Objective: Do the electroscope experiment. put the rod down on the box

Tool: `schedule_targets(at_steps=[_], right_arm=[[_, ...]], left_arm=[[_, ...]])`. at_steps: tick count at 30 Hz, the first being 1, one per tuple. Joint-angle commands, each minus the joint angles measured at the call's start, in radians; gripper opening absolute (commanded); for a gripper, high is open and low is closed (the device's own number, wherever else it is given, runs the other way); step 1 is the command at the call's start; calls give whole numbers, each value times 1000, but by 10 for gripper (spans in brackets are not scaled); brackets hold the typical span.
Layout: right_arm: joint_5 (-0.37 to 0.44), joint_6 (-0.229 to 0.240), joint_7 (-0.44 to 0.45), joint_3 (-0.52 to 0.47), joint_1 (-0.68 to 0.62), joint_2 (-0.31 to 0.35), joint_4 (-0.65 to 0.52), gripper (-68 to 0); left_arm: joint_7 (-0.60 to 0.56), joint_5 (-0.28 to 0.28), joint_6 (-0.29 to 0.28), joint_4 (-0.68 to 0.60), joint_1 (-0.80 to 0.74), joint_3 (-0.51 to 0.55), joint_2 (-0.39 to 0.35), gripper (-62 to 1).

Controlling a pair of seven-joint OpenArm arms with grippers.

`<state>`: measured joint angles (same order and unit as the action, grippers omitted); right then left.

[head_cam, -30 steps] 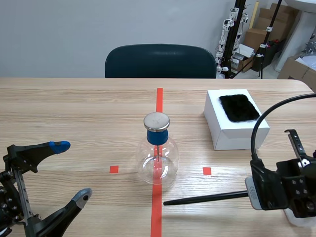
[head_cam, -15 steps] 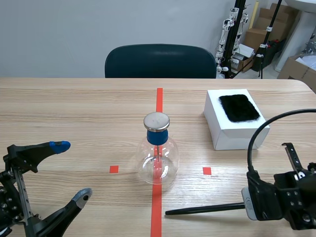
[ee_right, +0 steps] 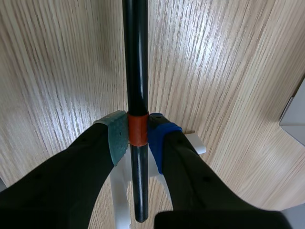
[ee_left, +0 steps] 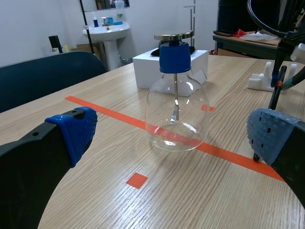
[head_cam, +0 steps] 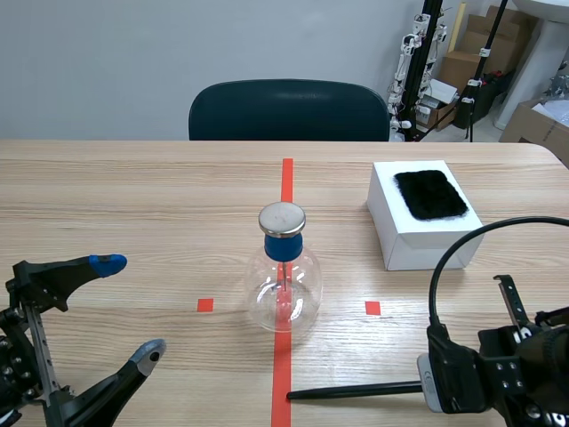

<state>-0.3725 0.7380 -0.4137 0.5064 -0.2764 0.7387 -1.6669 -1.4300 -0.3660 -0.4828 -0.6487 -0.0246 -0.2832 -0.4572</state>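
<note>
here the right gripper sits low at the near right of the table, its arm folded close to the robot's edge with a black cable looping above it. its two dotted pads, one grey-green and one blue, pinch a rod at an orange-red band around the shaft. the rod is thin, straight, smooth and glossy black. in the scene view it lies almost level, just over the wood, and points from the gripper toward the long red tape line, with its tip at that line on the robot's side of the flask. whether the tip touches the table cannot be told. under the gripper lies a small white plastic stand.

the left gripper hovers at the near left, angled across the table toward the flask, with its jaws spread wide and nothing between them.

the electroscope flask stands upright on the tape line at mid-table. it is clear, round-bellied glass with a blue stopper and a flat, dull metal disc on top; a thin stem hangs inside. the white box, matte with crisp edges, stands at the far right, well apart from the rod, and bears a black furry pad on its top. a dark teal chair stands behind the pale wood-grain table.
</note>
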Motion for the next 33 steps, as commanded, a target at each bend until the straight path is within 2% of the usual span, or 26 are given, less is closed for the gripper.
schedule_targets(at_steps=[1,13,21,24,33], right_arm=[[0,8,-10,-8,28,2,-7,-551],[14,8,-6,-8,47,-2,-7,-314],[14,8,-1,-8,47,-2,-7,-83],[25,8,1,-8,46,-2,-7,-51],[82,8,-28,-8,46,-2,-7,-49]], left_arm=[[-18,14,-2,-17,6,3,-11,14],[-18,14,-2,-17,6,3,-11,14],[-18,14,-2,-17,6,3,-11,14],[-18,14,-2,-17,6,3,-11,14],[-18,14,-2,-17,6,3,-11,14]])
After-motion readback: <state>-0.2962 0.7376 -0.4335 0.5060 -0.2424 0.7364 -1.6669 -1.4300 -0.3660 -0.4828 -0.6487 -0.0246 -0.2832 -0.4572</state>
